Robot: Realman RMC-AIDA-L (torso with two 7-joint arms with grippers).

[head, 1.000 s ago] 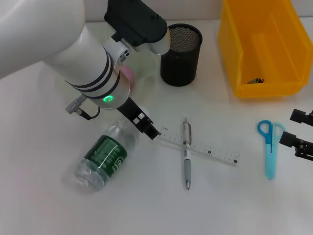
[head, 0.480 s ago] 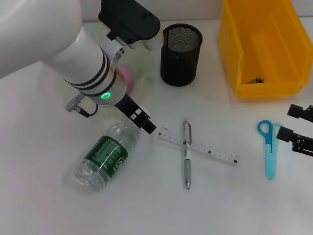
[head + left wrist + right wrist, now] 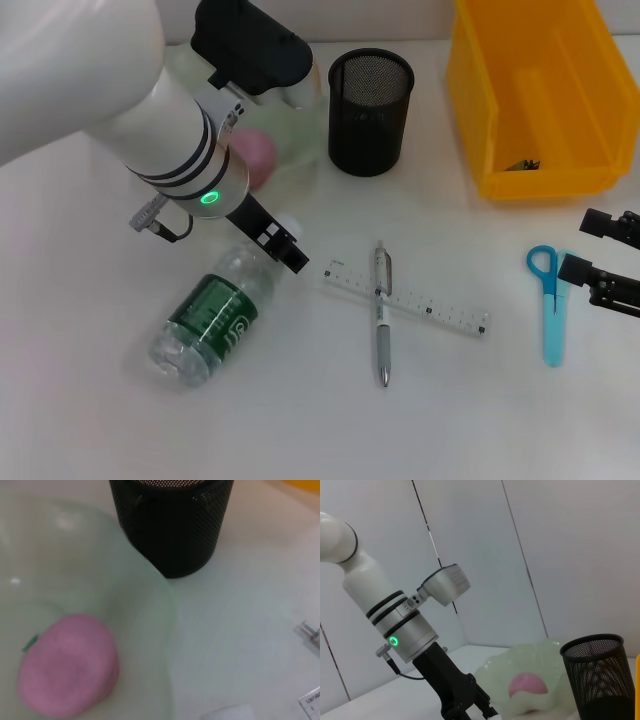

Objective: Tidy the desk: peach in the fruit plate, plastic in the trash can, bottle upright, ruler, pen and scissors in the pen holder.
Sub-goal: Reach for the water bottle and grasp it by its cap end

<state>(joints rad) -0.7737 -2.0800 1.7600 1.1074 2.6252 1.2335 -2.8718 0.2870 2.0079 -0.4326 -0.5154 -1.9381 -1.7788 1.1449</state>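
A clear bottle [image 3: 210, 320] with a green label lies on its side, its white cap [image 3: 290, 228] towards the plate. My left gripper [image 3: 283, 247] is open just above the bottle's neck, next to the cap; it also shows in the right wrist view [image 3: 467, 705]. A pink peach [image 3: 252, 155] sits in the pale green plate [image 3: 300, 140], as the left wrist view shows too [image 3: 67, 665]. A pen [image 3: 381, 318] lies across a clear ruler [image 3: 430, 305]. Blue scissors [image 3: 548, 300] lie beside my open right gripper [image 3: 603, 258]. The black mesh pen holder [image 3: 370, 98] stands upright.
A yellow bin [image 3: 560, 170] stands at the back right with a small dark scrap [image 3: 522, 163] inside. My left arm [image 3: 150, 110] covers much of the plate and the table's back left. The white table [image 3: 320, 420] shows bare at the front.
My left gripper has moved left and back from the ruler's end to the bottle's neck. My right gripper has shifted slightly back beside the scissors.
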